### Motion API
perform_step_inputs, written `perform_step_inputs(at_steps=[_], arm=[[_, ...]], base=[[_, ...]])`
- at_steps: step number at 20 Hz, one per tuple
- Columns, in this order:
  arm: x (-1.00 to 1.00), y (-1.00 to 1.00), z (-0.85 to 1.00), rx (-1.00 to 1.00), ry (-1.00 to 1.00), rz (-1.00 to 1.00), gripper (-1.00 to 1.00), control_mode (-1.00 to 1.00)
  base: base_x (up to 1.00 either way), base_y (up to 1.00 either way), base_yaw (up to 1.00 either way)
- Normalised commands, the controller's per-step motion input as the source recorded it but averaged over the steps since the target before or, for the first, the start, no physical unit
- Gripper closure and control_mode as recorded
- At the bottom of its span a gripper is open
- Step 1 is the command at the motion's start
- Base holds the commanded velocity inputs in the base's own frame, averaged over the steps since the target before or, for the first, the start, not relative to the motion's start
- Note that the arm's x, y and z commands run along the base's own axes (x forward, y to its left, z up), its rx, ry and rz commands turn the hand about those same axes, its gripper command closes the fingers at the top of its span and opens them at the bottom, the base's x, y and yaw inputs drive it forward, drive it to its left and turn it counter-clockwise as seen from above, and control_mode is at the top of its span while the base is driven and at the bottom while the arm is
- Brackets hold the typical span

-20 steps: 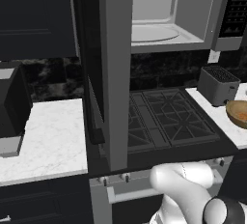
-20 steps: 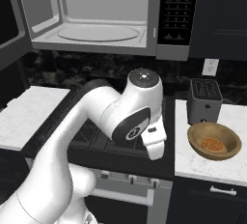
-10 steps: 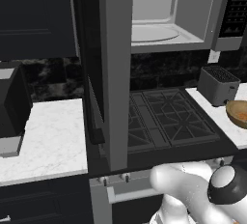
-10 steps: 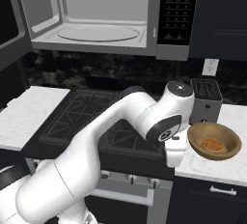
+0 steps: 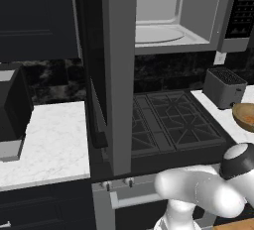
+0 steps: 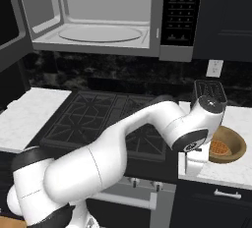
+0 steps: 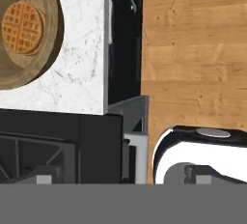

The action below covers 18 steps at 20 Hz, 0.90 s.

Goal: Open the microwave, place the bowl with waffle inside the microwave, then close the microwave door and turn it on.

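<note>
The microwave (image 6: 106, 18) stands open above the stove, its pale interior and turntable (image 6: 103, 34) bare. The microwave door (image 5: 119, 75) is swung out wide and shows edge-on in the left base view. The tan wooden bowl (image 6: 231, 146) with the waffle (image 6: 220, 149) in it sits on the right counter. My gripper (image 6: 190, 165) hangs open at the counter's front edge, just left of the bowl and apart from it, holding nothing. In the hand view the bowl (image 7: 46, 68) and waffle (image 7: 21, 27) lie at the upper left.
A grey toaster (image 6: 209, 92) stands behind the bowl. The gas stove (image 6: 98, 119) lies below the microwave. The dark button panel (image 6: 179, 11) is on the microwave's right. A black boxy appliance (image 5: 11, 107) sits on the left counter (image 5: 54, 144).
The arm has swung to the right across the stove front, bringing the hand down beside the bowl. The bowl, door and base have not moved.
</note>
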Motion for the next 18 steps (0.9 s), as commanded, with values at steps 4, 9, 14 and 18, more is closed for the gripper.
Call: perform_step_inputs(at_steps=[4,9,14,18], arm=[[0.48,-0.21,-0.27,0.0,0.0,-0.02,-1.0,-1.0],[0.13,-0.36,-0.37,0.0,-0.03,-0.03,-1.0,-1.0],[0.24,-0.36,-0.08,0.01,-0.11,-0.02,-1.0,-1.0],[0.38,-0.35,-0.21,0.0,-0.03,-0.02,-1.0,-1.0]], base=[[0.0,0.0,0.0],[0.0,0.0,0.0],[0.0,0.0,0.0],[0.0,0.0,0.0]])
